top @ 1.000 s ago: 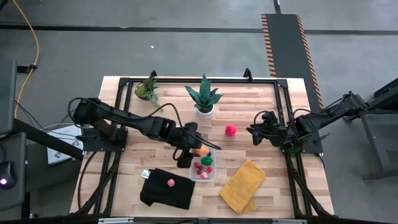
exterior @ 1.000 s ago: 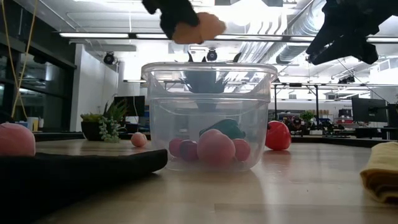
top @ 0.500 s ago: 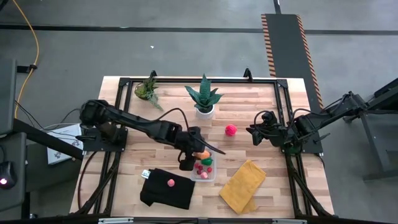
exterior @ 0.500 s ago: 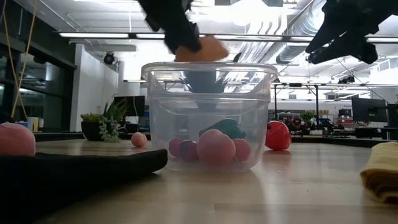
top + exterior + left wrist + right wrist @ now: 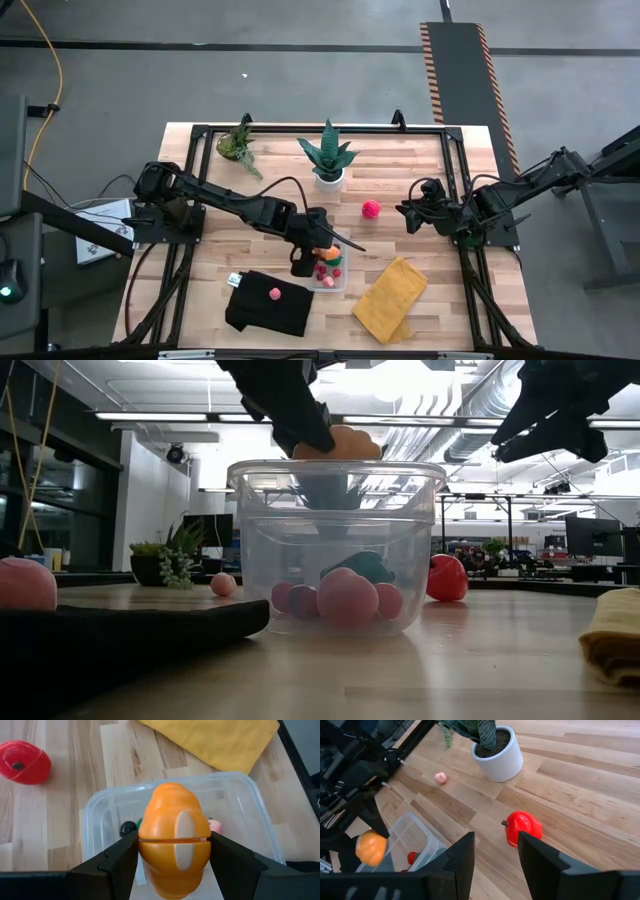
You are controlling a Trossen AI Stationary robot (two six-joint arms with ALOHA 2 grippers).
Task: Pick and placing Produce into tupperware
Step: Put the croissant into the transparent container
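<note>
An orange toy fruit is held by the left end effector over the tupperware at lower centre, positioned for release; the right end effector is parked part-open, empty.

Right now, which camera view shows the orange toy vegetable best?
The left wrist view: the orange toy vegetable fills it, clamped in the left gripper. The high, low and right wrist views show it small, above the tupperware.

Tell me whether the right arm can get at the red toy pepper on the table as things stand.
Probably yes. The red toy pepper lies alone on bare wood in front of the right gripper, whose jaws stand open and empty. The left gripper is off over the tupperware, holding an orange toy fruit.
</note>
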